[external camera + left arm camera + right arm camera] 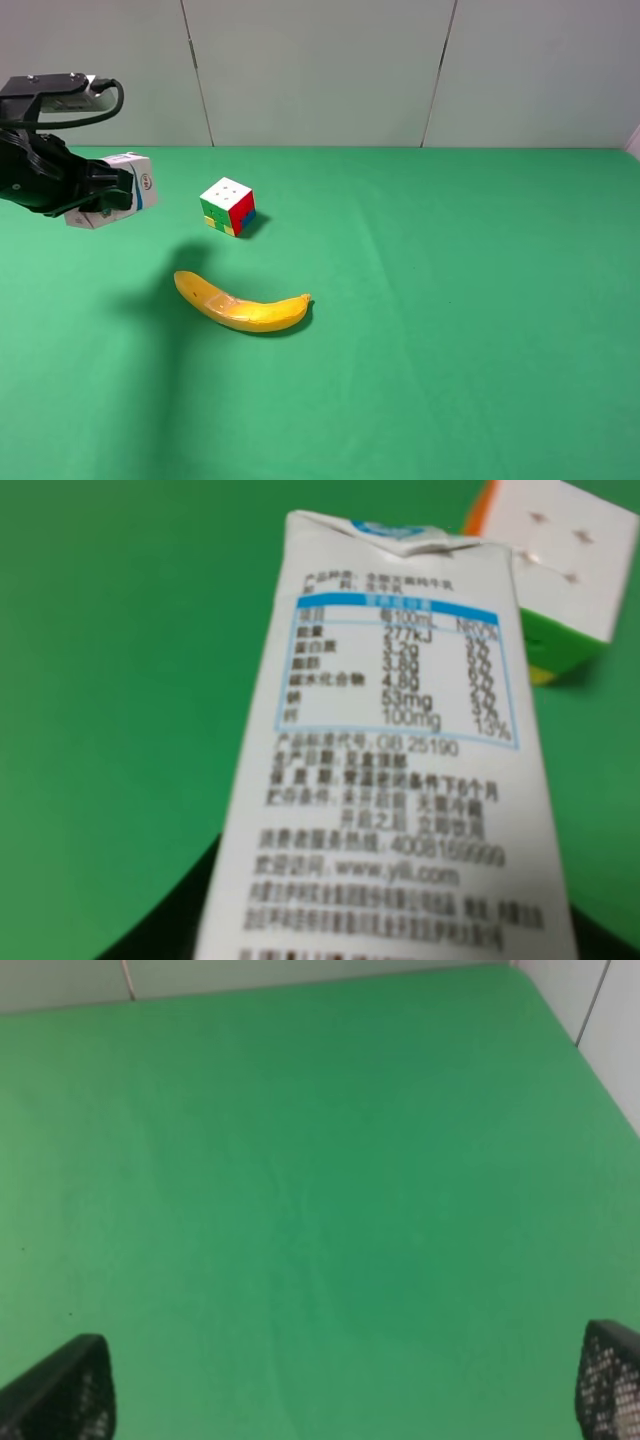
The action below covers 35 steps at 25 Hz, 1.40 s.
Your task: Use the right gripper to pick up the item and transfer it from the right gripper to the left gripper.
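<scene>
1. Holding the milk carton pinched at its base, the left end effector hangs above the counter at its ten o'clock corner.
2. The carton's long axis runs straight out from that end effector, gabled top outward, toward the puzzle cube at the carton's three o'clock.
3. The right end effector stands spread and empty over bare counter, out of the high view, well apart.

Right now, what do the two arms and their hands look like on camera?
In the high view the left arm is black and chunky, with a pale grey box at its wrist and a black cable looping above it. The right hand shows only in its wrist view: two black fingertips with a perforated mesh texture. No markings visible.
</scene>
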{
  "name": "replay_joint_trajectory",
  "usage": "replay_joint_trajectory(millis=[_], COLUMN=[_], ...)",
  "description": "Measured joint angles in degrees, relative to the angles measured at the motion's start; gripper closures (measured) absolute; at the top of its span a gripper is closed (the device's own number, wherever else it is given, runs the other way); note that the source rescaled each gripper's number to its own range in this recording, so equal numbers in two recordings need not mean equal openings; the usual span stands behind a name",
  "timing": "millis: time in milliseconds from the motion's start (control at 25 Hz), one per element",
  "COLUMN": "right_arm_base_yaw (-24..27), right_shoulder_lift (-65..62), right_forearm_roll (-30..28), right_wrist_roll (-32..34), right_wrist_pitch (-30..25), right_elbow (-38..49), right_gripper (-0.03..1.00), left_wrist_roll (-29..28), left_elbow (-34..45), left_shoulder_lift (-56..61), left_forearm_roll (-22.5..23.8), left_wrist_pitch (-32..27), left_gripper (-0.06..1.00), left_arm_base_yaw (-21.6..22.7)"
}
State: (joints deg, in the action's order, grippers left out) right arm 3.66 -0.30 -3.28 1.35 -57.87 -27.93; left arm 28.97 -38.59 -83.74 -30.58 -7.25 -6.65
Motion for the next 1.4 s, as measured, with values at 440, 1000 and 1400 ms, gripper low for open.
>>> replay_joint_trajectory(millis=[440,1000,1400], right_arm_base_yaw=[0.0,0.0,0.0], right_shoulder_lift=[0.0,0.0,0.0], right_forearm_roll=[0.0,0.0,0.0], right_wrist_roll=[0.0,0.0,0.0], right_wrist_pitch=[0.0,-0.1,-0.1], right_elbow=[0.0,0.0,0.0], right_gripper=[-0.03,-0.03,-0.03], left_wrist_roll=[-2.0,-2.0,-2.0], left_elbow=[0.0,-0.1,-0.1], left_shoulder_lift=[-9.4,-16.4,-17.8], left_forearm_roll=[1.4,1.4,1.4], left_wrist_pitch=[7.8,16.5,18.0], left_gripper=[0.94,0.94,0.94], left_arm_base_yaw=[0.0,0.0,0.0])
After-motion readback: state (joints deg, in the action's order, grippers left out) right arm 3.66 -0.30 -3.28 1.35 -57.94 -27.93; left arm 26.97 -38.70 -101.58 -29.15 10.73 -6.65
